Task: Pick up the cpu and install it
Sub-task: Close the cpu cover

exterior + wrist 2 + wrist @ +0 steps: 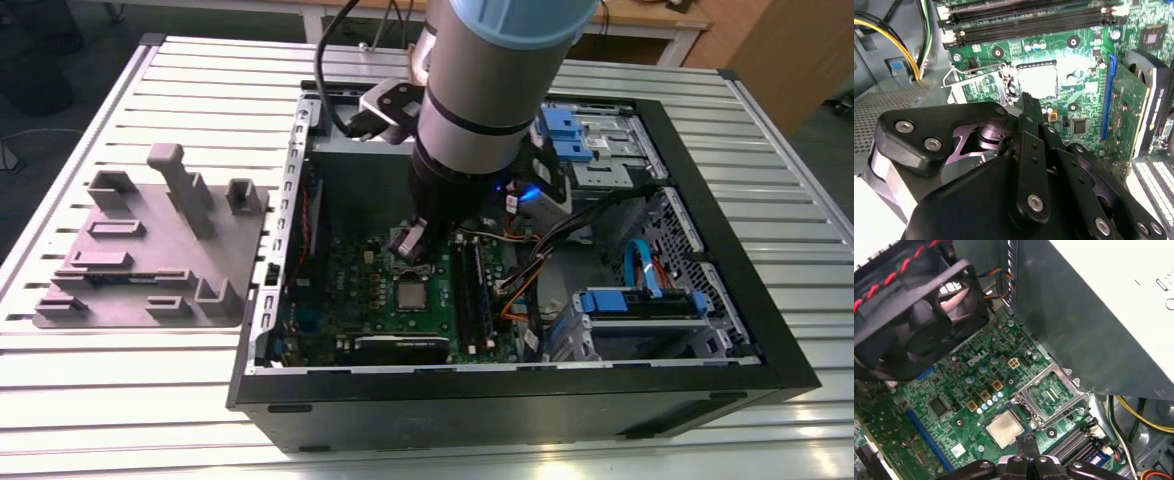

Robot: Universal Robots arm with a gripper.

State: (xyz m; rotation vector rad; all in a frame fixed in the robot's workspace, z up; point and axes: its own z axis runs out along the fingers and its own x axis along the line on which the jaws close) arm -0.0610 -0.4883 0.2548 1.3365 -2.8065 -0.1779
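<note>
The pincer [1026,100] hangs inside the open computer case [534,410], its fingers drawn together to a narrow point with nothing between them. Just beneath and slightly ahead of its tips, apart from them, the cpu [1004,429] lies flat in its seat on the green motherboard [954,385], silvery top upward. Just past the cpu, the metal socket frame [1051,392] stands swung open. Farther from the pincer, a black fan [909,325] hangs over the board.
</note>
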